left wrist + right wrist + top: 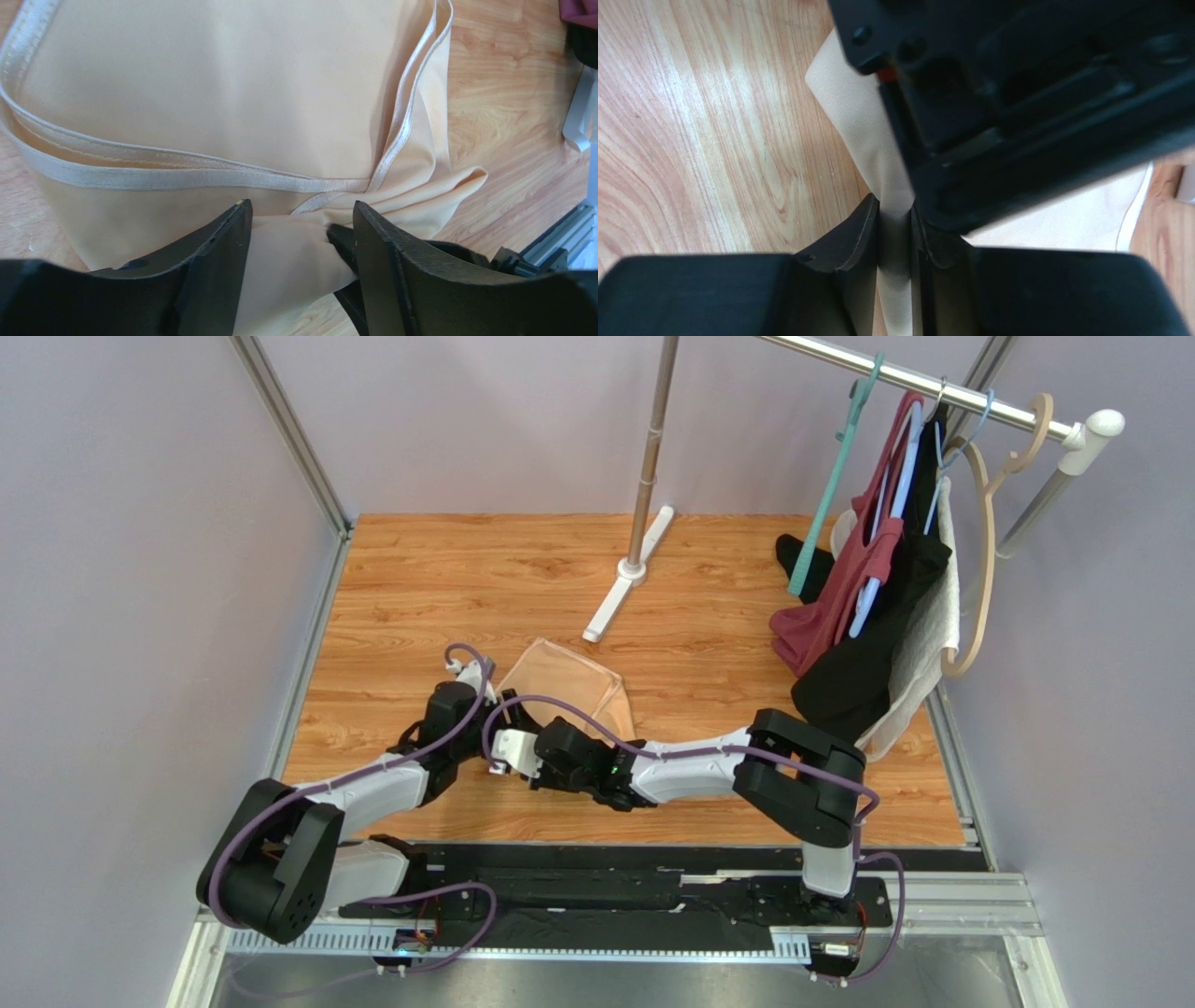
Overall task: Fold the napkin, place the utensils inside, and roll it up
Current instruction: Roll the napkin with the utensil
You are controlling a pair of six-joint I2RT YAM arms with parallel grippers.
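The peach-tan napkin [568, 686] lies bunched and partly folded on the wooden table, its hemmed edges crossing in the left wrist view [210, 91]. At the napkin's near left corner both grippers meet. My left gripper [484, 717] [300, 210] stands open, with a bulge of napkin lying between its fingers. My right gripper [502, 745] [896, 210] is shut on a narrow strip of the napkin [871, 140], and one of its dark fingertips shows between the left fingers. The left gripper's black body fills the top of the right wrist view. The utensils are out of view.
A metal pole with a long white foot [627, 592] stands at the back middle of the table. Dark red, black and white garments [870, 616] hang on a rail at the right. Grey walls close in both sides, and the arms' mounting rail [631, 896] runs along the near edge.
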